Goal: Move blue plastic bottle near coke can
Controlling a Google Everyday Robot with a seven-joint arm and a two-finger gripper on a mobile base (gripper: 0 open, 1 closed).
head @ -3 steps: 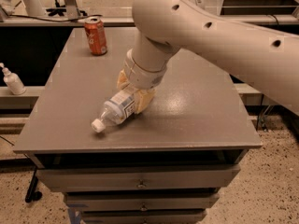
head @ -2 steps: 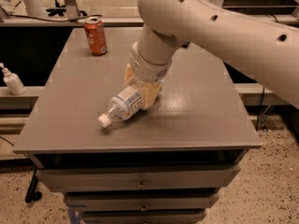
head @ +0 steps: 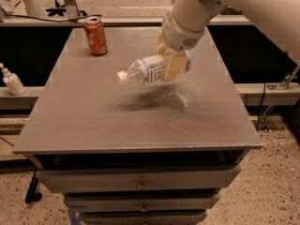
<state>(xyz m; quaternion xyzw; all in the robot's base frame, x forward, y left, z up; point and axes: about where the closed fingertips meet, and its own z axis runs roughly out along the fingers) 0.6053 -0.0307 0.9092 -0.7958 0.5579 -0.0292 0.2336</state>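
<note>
Camera view: the two-finger gripper [head: 168,65] on the cream-coloured robot arm [head: 197,8] is positioned above the centre-right of the grey rectangular tabletop [head: 93,121]. Its tan fingers [head: 173,67] are clamped across the body of the clear plastic bottle with white screw cap and pale blue-and-white label [head: 146,70]. The bottle is horizontal, cap pointing left, and held clear of the tabletop; its shadow lies on the surface directly below. The red-orange soda can with silver top [head: 95,36] stands upright near the far left corner of the tabletop, well apart from the bottle. A small white pump bottle [head: 11,81] stands on a ledge left of the table. Grey drawers [head: 140,178] sit beneath the tabletop.
</note>
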